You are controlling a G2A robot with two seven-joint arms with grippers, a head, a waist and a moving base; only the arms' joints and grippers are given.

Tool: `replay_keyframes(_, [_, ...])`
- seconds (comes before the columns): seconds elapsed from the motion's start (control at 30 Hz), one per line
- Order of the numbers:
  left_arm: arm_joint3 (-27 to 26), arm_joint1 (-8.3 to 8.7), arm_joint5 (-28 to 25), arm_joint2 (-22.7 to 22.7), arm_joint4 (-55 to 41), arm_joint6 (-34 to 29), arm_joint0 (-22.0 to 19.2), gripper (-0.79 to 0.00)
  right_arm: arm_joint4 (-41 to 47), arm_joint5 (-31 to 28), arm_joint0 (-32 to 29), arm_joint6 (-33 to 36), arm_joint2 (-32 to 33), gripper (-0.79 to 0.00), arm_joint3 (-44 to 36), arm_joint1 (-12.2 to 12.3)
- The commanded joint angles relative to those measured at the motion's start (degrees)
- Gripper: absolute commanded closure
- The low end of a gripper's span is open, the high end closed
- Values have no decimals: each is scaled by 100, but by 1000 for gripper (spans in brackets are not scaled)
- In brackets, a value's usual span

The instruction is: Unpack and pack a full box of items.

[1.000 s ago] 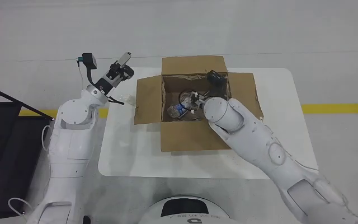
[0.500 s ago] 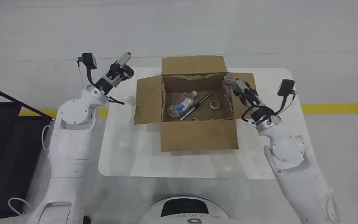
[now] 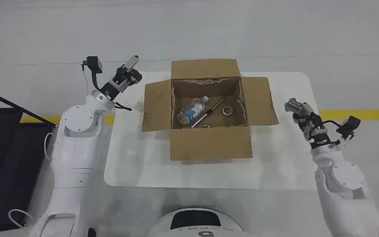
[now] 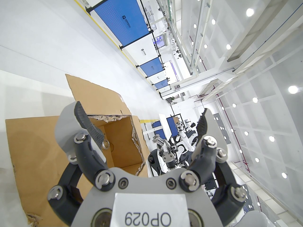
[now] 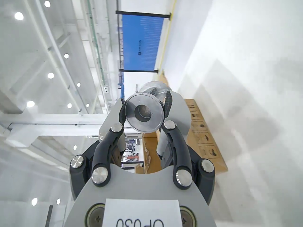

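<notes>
Right gripper (image 5: 144, 106), well right of the box (image 3: 210, 144), was clamped on a metal fitting (image 5: 144, 112) just behind its flange; it looked rigid, weighty and slick, best pinched at that neck. Left gripper (image 4: 142, 119) hung open left of the box

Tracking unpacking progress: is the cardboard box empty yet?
Not empty. The top view shows a plastic bottle, a thin rod and a small ring-shaped roll lying on the cardboard box floor.
</notes>
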Motion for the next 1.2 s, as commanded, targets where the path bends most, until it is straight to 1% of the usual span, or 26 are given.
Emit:
replay_keyframes(0.0, [2, 0, 1, 0, -4, 0, -1, -785, 33, 596, 202, -26, 23, 0, 165, 9])
replay_keyframes(0.13, [2, 0, 1, 0, -4, 0, -1, -785, -85, 1413, 505, -252, -46, 0, 453, 11])
replay_keyframes(0.3, [2, 0, 1, 0, -4, 0, -1, -785, -580, 2324, 802, 52, -129, 0, 630, 72])
replay_keyframes(0.37, [2, 0, 1, 0, -4, 0, -1, -785, -831, 2790, 995, 58, -226, 0, 715, 93])
replay_keyframes(0.43, [2, 0, 1, 0, -4, 0, -1, -785, -989, 3133, 1175, 22, -309, 0, 792, 102])
replay_keyframes(0.57, [2, 0, 1, 0, -4, 0, -1, -785, -1119, 3454, 1337, 20, -340, 0, 898, 111])
replay_keyframes(0.7, [2, 0, 1, 0, -4, 0, -1, -785, -1388, 3968, 1514, 282, -413, 0, 1031, 154])
replay_keyframes(0.87, [2, 0, 1, 0, -4, 0, -1, -785, -1635, 4214, 1829, 526, -542, 0, 1275, 191])
replay_keyframes(0.93, [2, 0, 1, 0, -4, 0, -1, -785, -1669, 4236, 1906, 571, -579, -256, 1327, 195])
replay_keyframes(0.97, [2, 0, 1, 0, -4, 0, -1, -785, -1691, 4262, 1939, 595, -596, -299, 1356, 198])
replay_keyframes(1.07, [2, 0, 1, 0, -4, 0, -1, -785, -1711, 4325, 2052, 631, -627, -302, 1433, 200])
replay_keyframes(1.17, [2, 0, 1, 0, -4, 0, -1, -785, -1777, 4389, 2157, 648, -695, -339, 1489, 202])
